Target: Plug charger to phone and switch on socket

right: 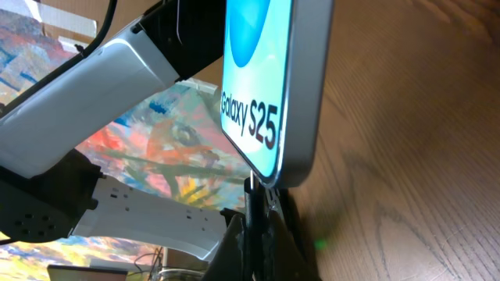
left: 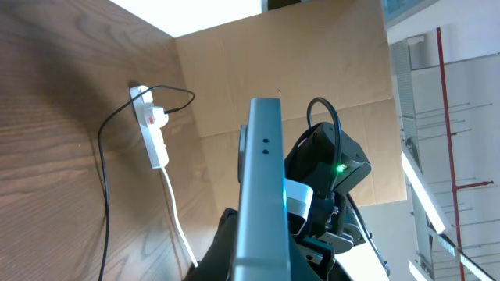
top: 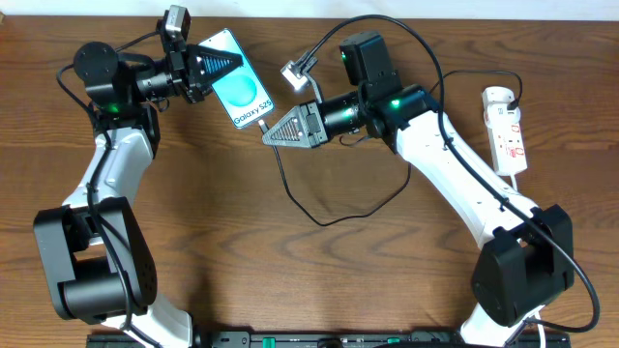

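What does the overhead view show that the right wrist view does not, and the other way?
Only overhead: the socket at the right side of the table and the charger cable looping on it. Only right wrist: a close look at how near the right gripper sits under the bottom edge of the phone. Both: the phone's blue screen with the "Galaxy S25" band, and the right gripper near its lower end.

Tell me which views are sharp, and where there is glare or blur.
Overhead: even light, sharp; the phone text is readable, the thin charger distinct on the table. Left wrist: the phone edge is close and soft, the socket clear, the right side overexposed. Right wrist: the screen glows, its text legible; the colourful background is soft.
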